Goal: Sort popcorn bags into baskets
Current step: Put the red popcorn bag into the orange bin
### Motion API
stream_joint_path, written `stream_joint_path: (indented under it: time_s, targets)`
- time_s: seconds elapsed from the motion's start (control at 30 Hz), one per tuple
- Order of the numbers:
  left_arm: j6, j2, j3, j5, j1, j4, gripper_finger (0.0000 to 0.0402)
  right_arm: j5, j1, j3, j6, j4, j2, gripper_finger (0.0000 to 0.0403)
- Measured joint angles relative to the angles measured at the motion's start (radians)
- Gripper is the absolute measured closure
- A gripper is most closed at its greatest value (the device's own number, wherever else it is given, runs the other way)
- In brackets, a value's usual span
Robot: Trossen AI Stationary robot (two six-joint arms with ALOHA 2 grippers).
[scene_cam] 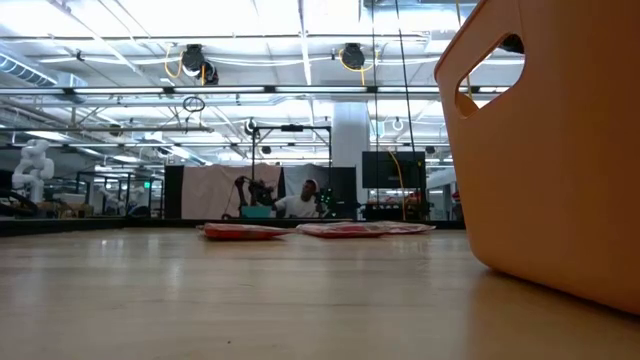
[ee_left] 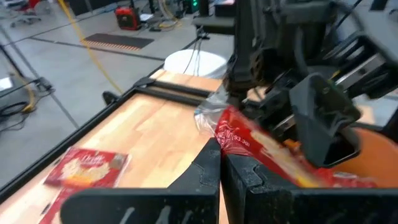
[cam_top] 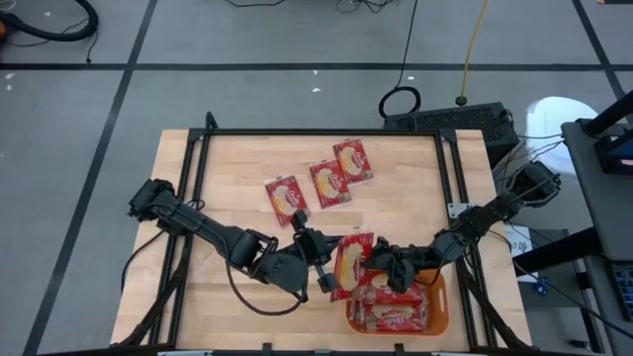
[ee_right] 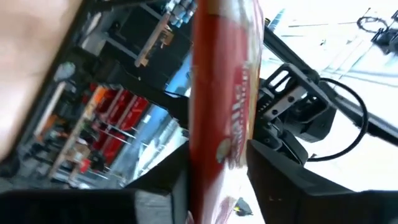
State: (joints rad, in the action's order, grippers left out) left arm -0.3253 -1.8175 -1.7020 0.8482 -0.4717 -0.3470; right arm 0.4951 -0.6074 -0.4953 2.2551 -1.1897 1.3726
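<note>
A red popcorn bag point(cam_top: 353, 262) with a cream label hangs in the air between my two grippers, just beyond the orange basket's point(cam_top: 442, 305) far rim. My left gripper point(cam_top: 324, 265) is shut at the bag's left edge. My right gripper point(cam_top: 380, 262) is closing on its right side. Several more bags point(cam_top: 391, 312) lie flat inside the basket. Three other bags point(cam_top: 329, 183) lie flat on the table farther back. In the low view only the basket point(scene_cam: 560, 150) and three flat bags point(scene_cam: 245, 231) show. My left gripper pinches the bag's left edge point(ee_left: 225, 138), beside its crinkled clear seam, between the tips of both fingers, reaching in level from the table's left. My right gripper point(ee_right: 217, 168) is closing on the bag point(ee_right: 217, 93) between its two fingers point(ee_right: 277, 168), reaching in from the table's right. In its wrist view the bag stands edge-on. The bag is lifted clear of the table.
A black metal frame point(cam_top: 326, 133) borders the wooden table top on the far, left and right sides. The basket sits at the near edge, right of centre. Bare wood lies at the table's near left and far right. Cables and a black box point(cam_top: 450, 119) lie beyond the far edge.
</note>
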Motion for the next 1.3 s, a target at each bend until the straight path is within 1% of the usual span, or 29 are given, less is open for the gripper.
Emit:
stream_joint_path:
  time_s: [0.23, 0.37, 0.53, 0.6, 0.67, 0.73, 0.87, 1.0, 1.07, 1.13, 1.2, 1.3]
  targets:
    - [-0.083, 0.000, 0.000, 0.006, 0.000, -0.143, 0.0397, 0.002, -0.003, 0.000, -0.216, 0.045, 0.001, 0.0328]
    - [-0.179, 0.000, 0.000, -0.019, 0.000, -0.257, 0.0385, 0.000, -0.003, 0.000, -0.329, 0.077, 0.001, 0.0355]
    - [-0.274, 0.000, 0.000, -0.031, 0.000, -0.343, 0.0379, -0.006, -0.003, 0.000, -0.492, 0.137, 0.001, 0.0371]
    - [-0.306, 0.000, 0.012, -0.065, 0.004, -0.347, 0.0372, -0.027, -0.003, 0.000, -0.575, 0.169, 0.001, 0.0371]
    - [-0.347, 0.000, 0.023, -0.111, 0.007, -0.349, 0.0353, -0.039, -0.009, 0.000, -0.669, 0.193, 0.001, 0.0370]
    - [-0.381, 0.000, 0.031, -0.138, 0.007, -0.351, 0.0323, -0.051, -0.018, 0.000, -0.776, 0.201, 0.001, 0.0370]
    - [-0.446, 0.000, 0.052, -0.133, -0.009, -0.361, 0.0253, -0.048, -0.052, 0.000, -0.977, 0.200, 0.001, 0.0371]
    - [-0.522, 0.000, 0.078, -0.104, -0.025, -0.392, 0.0196, 0.019, -0.094, 0.000, -1.153, 0.207, 0.001, 0.0370]
    - [-0.574, 0.000, 0.088, -0.085, -0.035, -0.426, 0.0180, 0.061, -0.117, 0.000, -1.223, 0.209, 0.001, 0.0370]
    - [-0.632, 0.000, 0.107, -0.066, -0.044, -0.436, 0.0172, 0.095, -0.146, 0.000, -1.278, 0.206, 0.001, 0.0370]
    - [-0.683, 0.000, 0.132, -0.042, -0.055, -0.437, 0.0170, 0.124, -0.177, -0.003, -1.346, 0.200, 0.000, 0.0370]
    - [-0.747, 0.000, 0.166, 0.008, -0.076, -0.437, 0.0170, 0.193, -0.220, -0.027, -1.498, 0.200, 0.000, 0.0370]
